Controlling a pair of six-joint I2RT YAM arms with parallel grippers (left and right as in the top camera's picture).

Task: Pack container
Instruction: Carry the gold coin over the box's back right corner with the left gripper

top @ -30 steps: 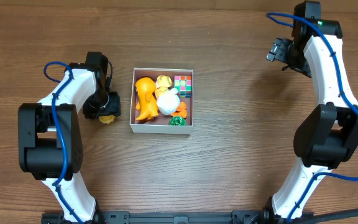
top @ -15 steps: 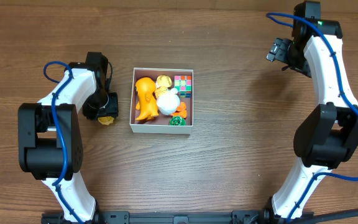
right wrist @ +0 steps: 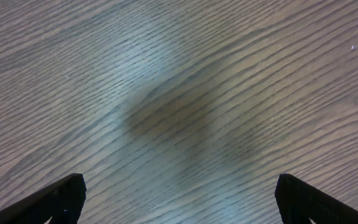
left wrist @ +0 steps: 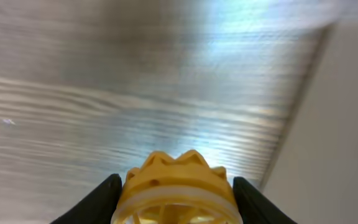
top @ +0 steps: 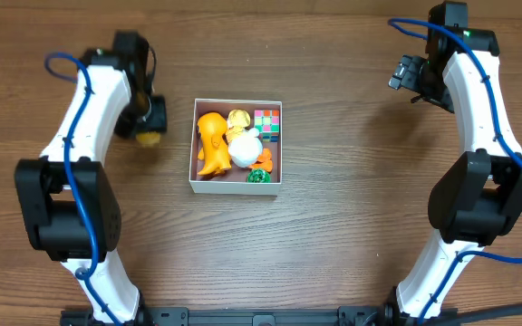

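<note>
The container [top: 237,187] is a square white-walled box at the table's middle. It holds an orange figure [top: 211,143], a white ball-like toy [top: 244,149], a yellow toy, a colourful cube [top: 266,121] and a green piece. My left gripper [top: 149,136] is shut on a yellow toy [left wrist: 179,190] and holds it above the table, left of the container. In the left wrist view the toy fills the space between the fingers, with the container's white wall [left wrist: 334,130] at the right. My right gripper [right wrist: 179,199] is open and empty over bare wood at the far right [top: 406,74].
The wooden table top [top: 352,226] surrounds the container. Both arm bases stand at the near edge, left and right.
My left gripper has risen and moved toward the far side with the yellow toy in it. The right arm and the container's contents have not moved.
</note>
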